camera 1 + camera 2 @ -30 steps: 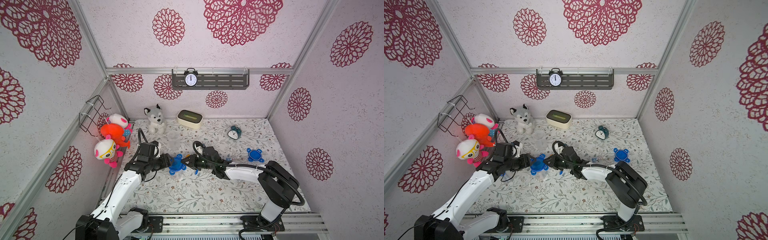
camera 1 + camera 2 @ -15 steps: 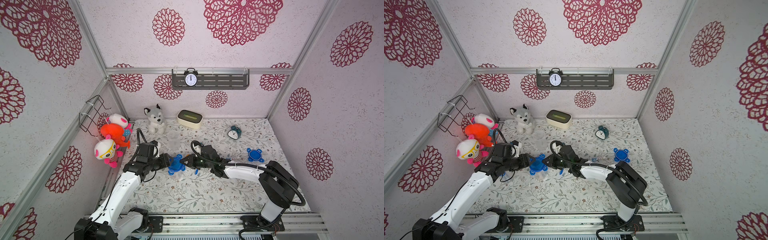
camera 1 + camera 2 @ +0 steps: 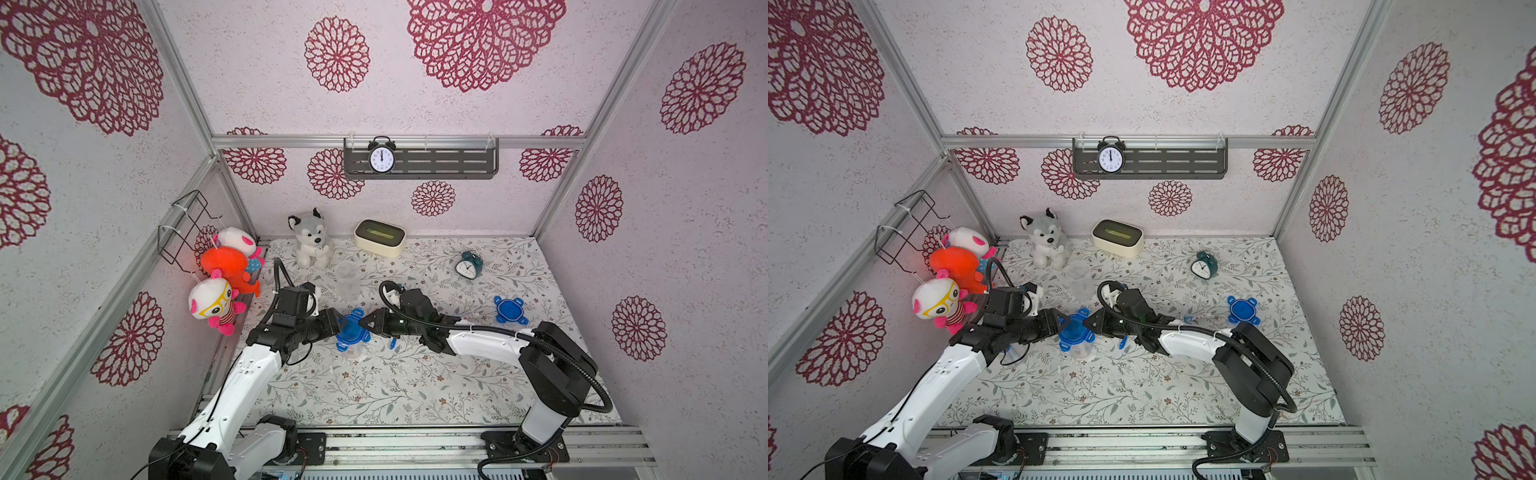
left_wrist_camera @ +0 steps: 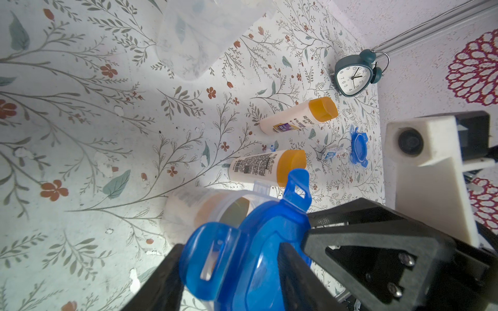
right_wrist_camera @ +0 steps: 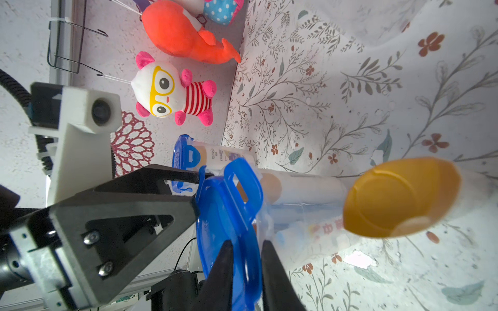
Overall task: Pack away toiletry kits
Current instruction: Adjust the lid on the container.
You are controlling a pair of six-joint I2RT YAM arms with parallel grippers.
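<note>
Left jaws half-spread, clamped across blue lid [image 3: 351,331]; right jaws nearly closed, pinching same lid's right rim. Lid sits atop upright clear cup [image 3: 353,353] on counter [image 3: 374,395], between both arms, equally near.

Pale textured walls [image 3: 257,95] carry crimson flower medallions [image 3: 337,54]. A dark grey wall shelf [image 3: 440,163] hangs from an aluminium rail [image 3: 291,142]. Below the shelf spreads a leaf-and-flower patterned floor sheet [image 3: 374,386]. Left of the shelf and lower, a black wire basket [image 3: 189,227] is fixed to the side wall. The light is bright and even.
</note>
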